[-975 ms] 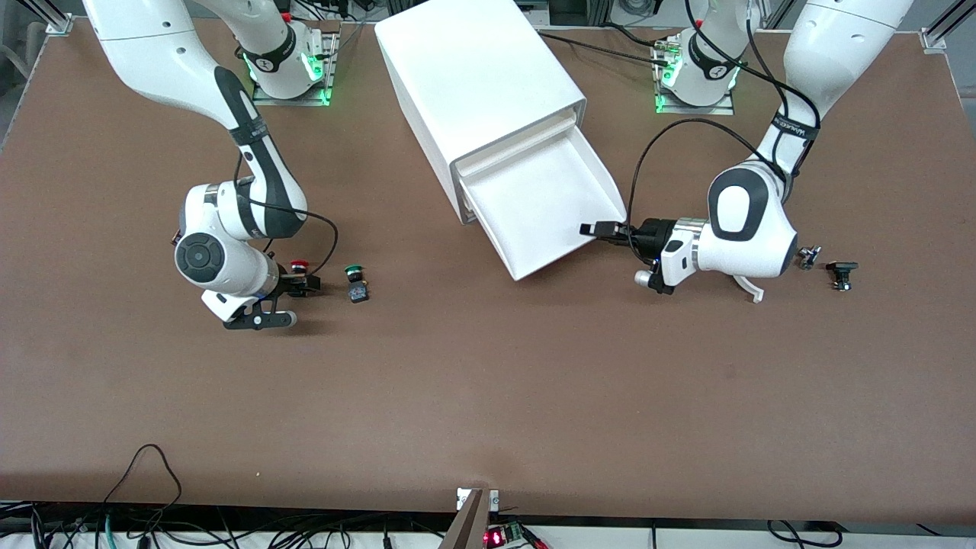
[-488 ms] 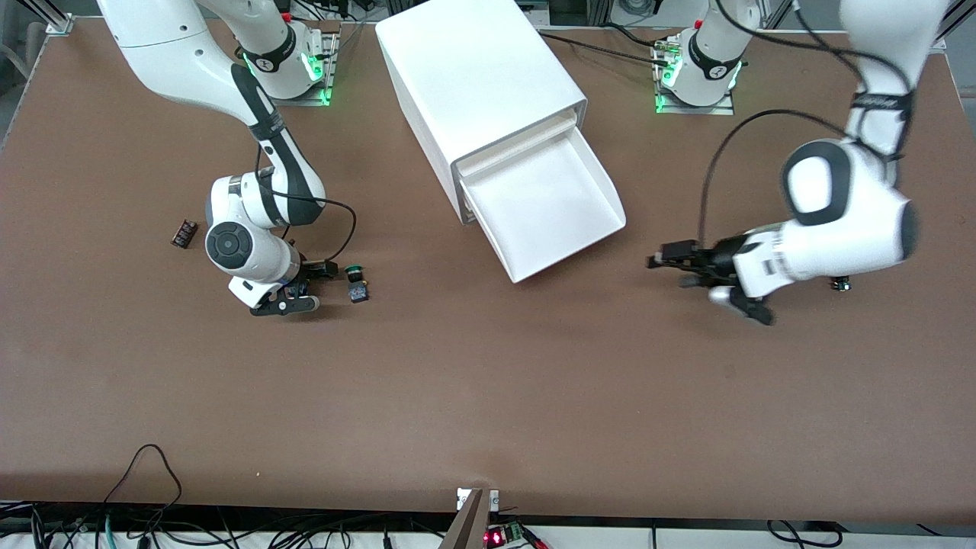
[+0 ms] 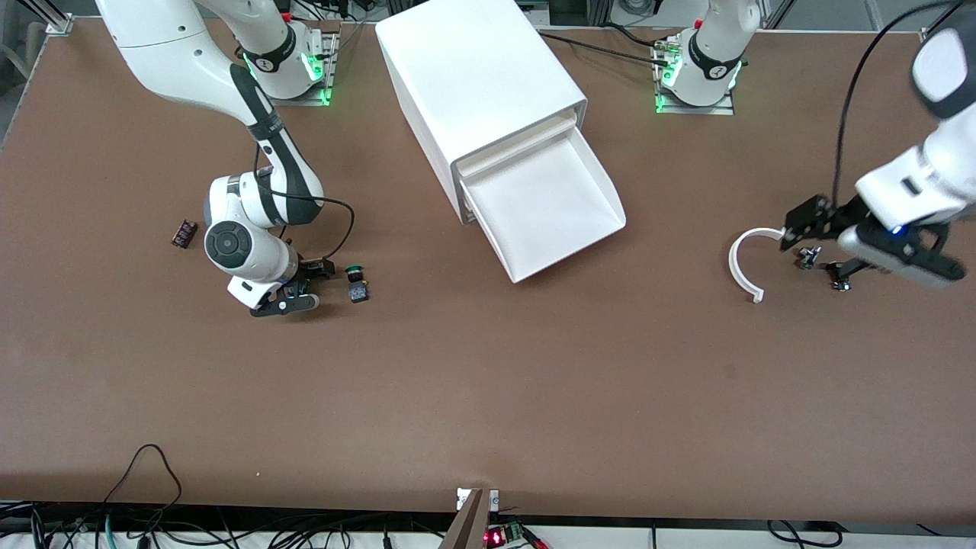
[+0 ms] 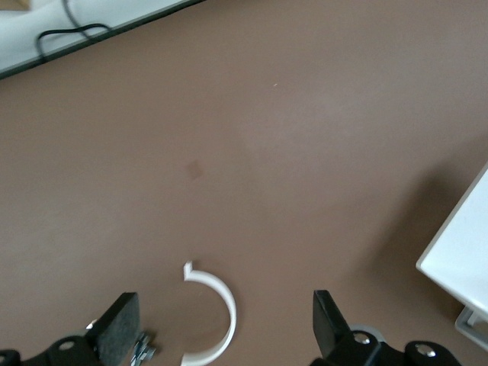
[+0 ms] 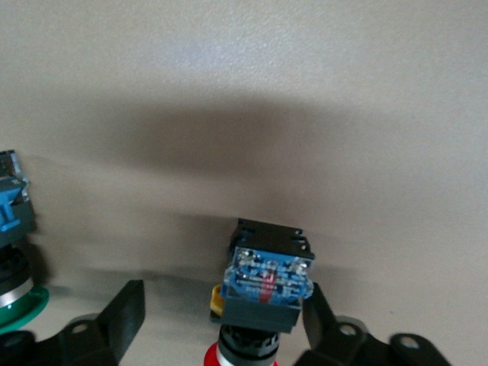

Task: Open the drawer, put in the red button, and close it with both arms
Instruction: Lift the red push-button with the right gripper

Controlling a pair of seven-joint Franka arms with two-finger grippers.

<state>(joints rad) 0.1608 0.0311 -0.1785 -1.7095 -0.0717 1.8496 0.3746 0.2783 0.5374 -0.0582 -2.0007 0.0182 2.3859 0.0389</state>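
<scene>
white drawer (image 3: 549,206) stands pulled out of its cabinet (image 3: 476,84) at mid-desk, nothing visible in it. right gripper (image 3: 305,284), low toward the right arm's edge, has its fingers spread around the red button (image 5: 263,293), cap cut off; the green button (image 3: 355,281) lies beside. left gripper (image 3: 810,229), fingers apart, hovers over a white curved piece (image 3: 743,263) and small parts, partly hidden

Left gripper (image 4: 221,332) fingers spread wide over brown table (image 4: 290,152), white curved clip (image 4: 216,320) between them (lying flat), drawer (image 4: 461,259) corner at the edge
</scene>
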